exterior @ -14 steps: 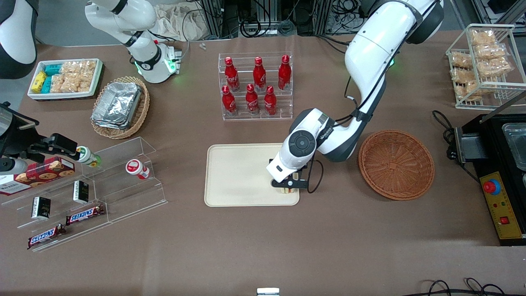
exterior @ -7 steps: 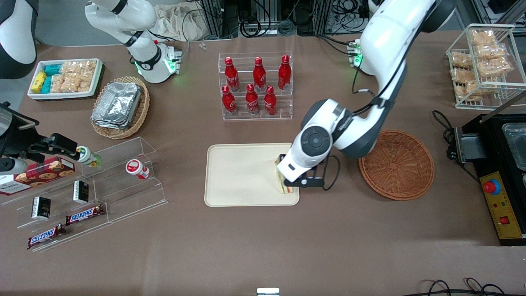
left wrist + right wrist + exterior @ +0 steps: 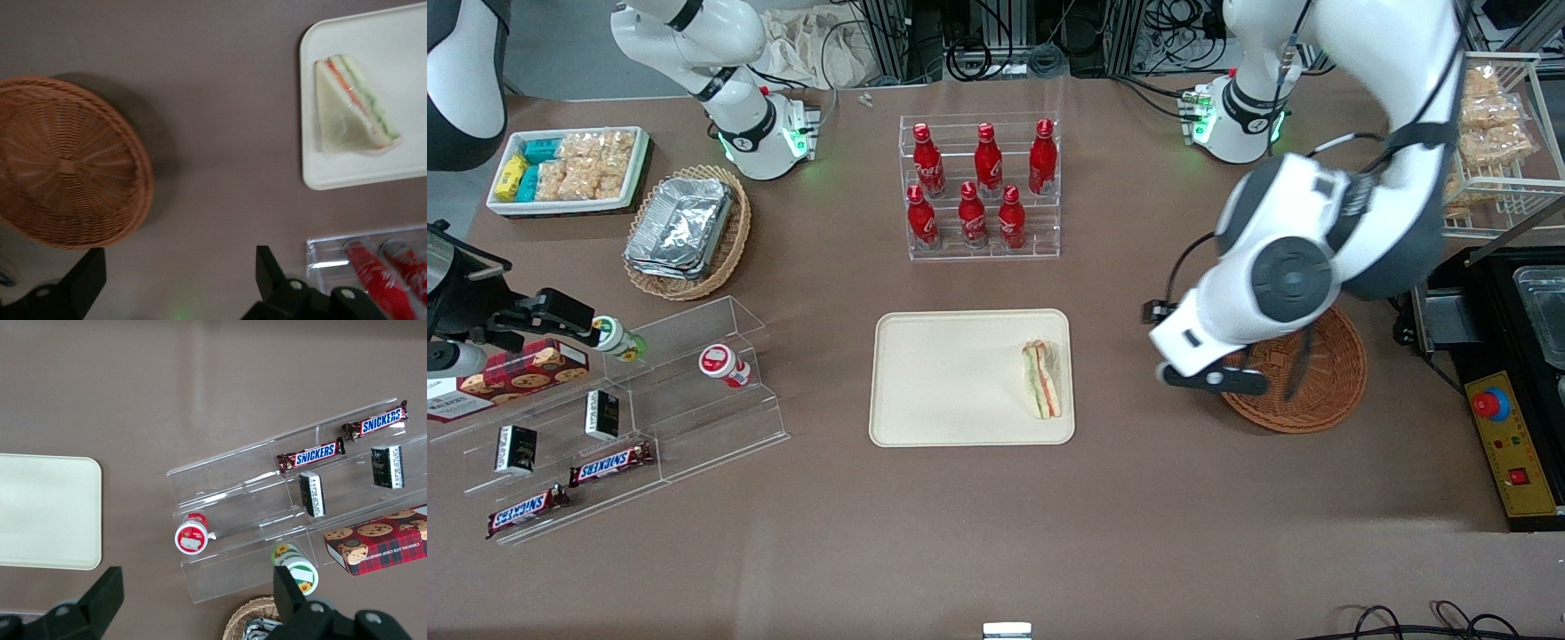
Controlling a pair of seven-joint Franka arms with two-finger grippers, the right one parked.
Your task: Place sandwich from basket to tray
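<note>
The sandwich (image 3: 1043, 380) lies on its side on the cream tray (image 3: 943, 373), near the tray's edge that faces the basket. It also shows in the left wrist view as the wrapped sandwich (image 3: 353, 110) on the tray (image 3: 400, 40). The reddish-brown round basket (image 3: 1329, 387) holds nothing visible, and the arm partly covers it. My gripper (image 3: 1160, 345) hangs raised over bare table between tray and basket. In the wrist view the gripper (image 3: 177, 273) is open with nothing between its fingers, and the basket (image 3: 67, 163) sits beside it.
A clear rack of red bottles (image 3: 980, 187) stands farther from the camera than the tray. An acrylic shelf with snacks (image 3: 631, 391), an oval basket of foil containers (image 3: 685, 231) and a white bin (image 3: 569, 169) lie toward the parked arm's end. A wire rack (image 3: 1476, 133) and a black appliance (image 3: 1507, 409) lie toward the working arm's end.
The gripper let go of the sandwich, rose and swung away from the tray toward the basket. The sandwich now lies uncovered on the tray.
</note>
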